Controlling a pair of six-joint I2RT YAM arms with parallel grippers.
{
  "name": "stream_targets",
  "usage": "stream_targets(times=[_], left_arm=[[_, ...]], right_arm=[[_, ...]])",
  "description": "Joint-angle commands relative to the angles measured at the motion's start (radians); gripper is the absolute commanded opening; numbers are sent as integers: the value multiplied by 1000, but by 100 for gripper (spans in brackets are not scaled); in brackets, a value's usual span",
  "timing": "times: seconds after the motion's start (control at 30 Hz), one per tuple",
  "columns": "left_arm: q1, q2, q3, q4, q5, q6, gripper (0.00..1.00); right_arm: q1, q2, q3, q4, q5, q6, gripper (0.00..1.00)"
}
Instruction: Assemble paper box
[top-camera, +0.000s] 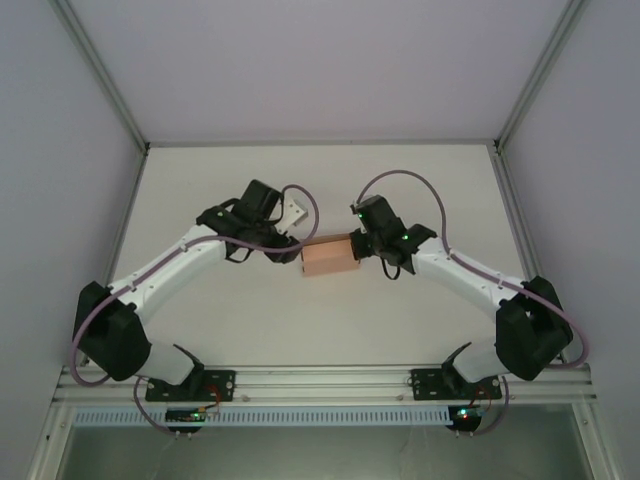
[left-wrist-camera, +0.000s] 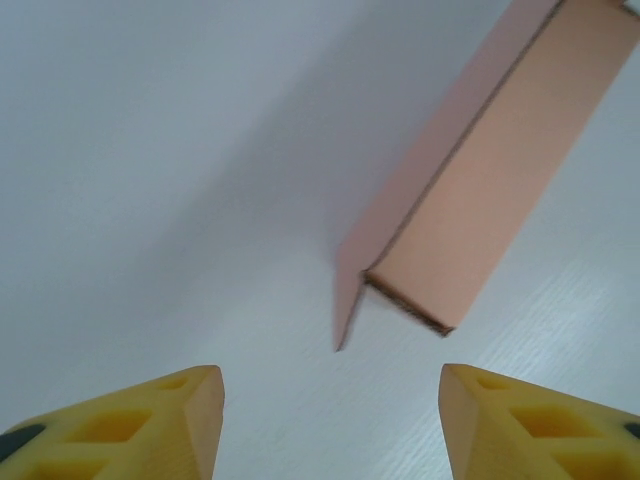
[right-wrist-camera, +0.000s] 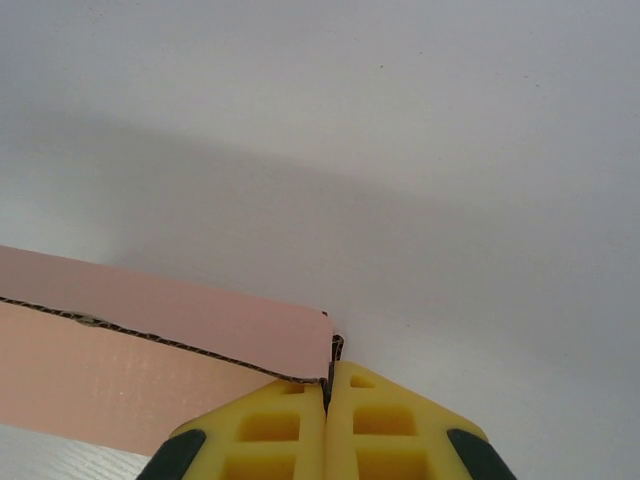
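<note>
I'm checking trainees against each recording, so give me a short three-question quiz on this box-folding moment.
1. True or false: the left hand is open and not touching the box.
2. What does the right hand pinch? A) a card edge at one end of the box B) the box's top face C) nothing
3. Fill in: seen from above, the box sits ___ the two hands.
Key: 1 true; 2 A; 3 between.

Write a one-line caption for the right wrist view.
Right gripper pinched shut on a corner edge of the pink paper box, with the white table behind.
</note>
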Motion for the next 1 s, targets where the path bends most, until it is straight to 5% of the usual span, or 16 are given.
stream_targets(times=[0.0,0.27,0.97], left_arm=[[-4,-16,-24,44,87,-62,57],[-3,68,16,47,56,-60,50],[-2,128,67,17,45,-210,0]], right_arm=[[7,22,25,-74,32,32,0],[14,29,34,-90,8,27,0],[73,18,-57,13,133,-8,0]])
